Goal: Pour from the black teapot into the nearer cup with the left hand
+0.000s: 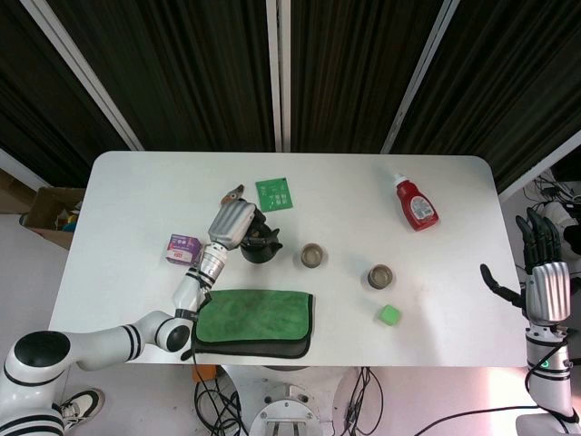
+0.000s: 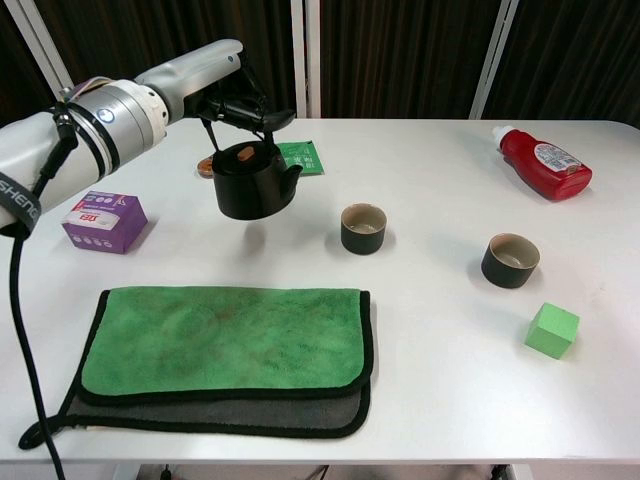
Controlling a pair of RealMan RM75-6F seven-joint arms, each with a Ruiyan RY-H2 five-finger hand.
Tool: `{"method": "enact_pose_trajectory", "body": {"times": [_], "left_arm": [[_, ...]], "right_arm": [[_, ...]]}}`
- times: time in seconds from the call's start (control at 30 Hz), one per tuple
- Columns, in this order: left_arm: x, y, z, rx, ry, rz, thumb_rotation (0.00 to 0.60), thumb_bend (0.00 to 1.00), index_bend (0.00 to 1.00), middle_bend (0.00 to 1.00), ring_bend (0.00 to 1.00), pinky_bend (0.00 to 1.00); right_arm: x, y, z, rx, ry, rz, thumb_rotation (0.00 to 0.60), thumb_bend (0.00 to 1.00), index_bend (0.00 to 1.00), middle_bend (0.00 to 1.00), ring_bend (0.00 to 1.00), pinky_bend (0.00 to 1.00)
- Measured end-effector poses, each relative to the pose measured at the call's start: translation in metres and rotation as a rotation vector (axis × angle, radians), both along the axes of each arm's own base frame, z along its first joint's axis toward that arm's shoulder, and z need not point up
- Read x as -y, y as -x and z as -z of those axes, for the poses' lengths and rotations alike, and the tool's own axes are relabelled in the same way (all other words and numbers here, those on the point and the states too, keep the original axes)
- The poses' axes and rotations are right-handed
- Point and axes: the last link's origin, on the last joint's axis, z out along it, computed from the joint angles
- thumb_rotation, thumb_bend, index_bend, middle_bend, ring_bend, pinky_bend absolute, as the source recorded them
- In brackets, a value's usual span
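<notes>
The left hand [image 2: 232,98] has its fingers [image 2: 262,118] hooked around the overhead handle of the black teapot [image 2: 252,181], which hangs beneath them clear of the table [image 2: 430,330], a shadow showing on the surface below it. The pot hangs roughly level with its spout towards the right edge, which suits a carry rather than a pour; no tilt has begun.

The nearer cup [image 2: 363,228] stands upright just to the right of the pot, near the middle of the table, mouth open and unobstructed (its contents cannot be made out). A second cup [image 2: 510,260] stands further toward the right edge. In my judgement the pot still needs a short travel to the right before the spout is over the rim.

The right hand [image 1: 542,272] is off the right edge of the table, fingers apart and holding nothing, well clear of the work.

A green cloth [image 2: 225,340] lies folded along the front edge, presumably to catch spills. A purple box [image 2: 104,220] sits near the left edge, a green cube [image 2: 552,330] toward the front right corner and a red bottle [image 2: 545,163] lies by the far right corner.
</notes>
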Motion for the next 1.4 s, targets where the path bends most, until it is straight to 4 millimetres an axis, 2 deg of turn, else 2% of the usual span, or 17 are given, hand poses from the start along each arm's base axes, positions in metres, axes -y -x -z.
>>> {"method": "enact_pose_trajectory", "body": {"times": [0.13,0.2,0.47,0.57,0.67,1.4], "left_arm": [[0.000,0.000,-0.001,-0.004,-0.015,0.004,0.455,0.38,1.00,1.00,1.00,0.45],[0.000,0.000,-0.001,-0.008,-0.026,0.007,0.468,0.38,1.00,1.00,1.00,0.45],[0.000,0.000,-0.001,-0.014,-0.046,0.011,0.485,0.38,1.00,1.00,1.00,0.45],[0.000,-0.001,-0.001,-0.013,-0.050,0.014,0.558,0.38,1.00,1.00,1.00,0.45],[0.000,-0.003,0.000,-0.016,-0.054,0.019,0.599,0.38,1.00,1.00,1.00,0.45],[0.007,-0.029,0.024,-0.040,-0.062,0.094,0.600,0.38,1.00,1.00,1.00,0.45]], "right_arm": [[0.000,0.000,0.000,0.000,0.001,0.000,0.600,0.24,0.00,0.00,0.00,0.00],[0.000,0.000,0.000,0.001,0.001,0.000,0.600,0.24,0.00,0.00,0.00,0.00],[0.000,0.000,0.000,0.002,-0.001,0.002,0.600,0.24,0.00,0.00,0.00,0.00],[0.000,0.000,0.000,0.002,-0.001,0.003,0.600,0.24,0.00,0.00,0.00,0.00],[0.000,0.000,0.000,0.003,-0.001,0.003,0.600,0.24,0.00,0.00,0.00,0.00],[-0.003,0.006,-0.004,0.006,0.004,0.015,0.600,0.24,0.00,0.00,0.00,0.00]]}}
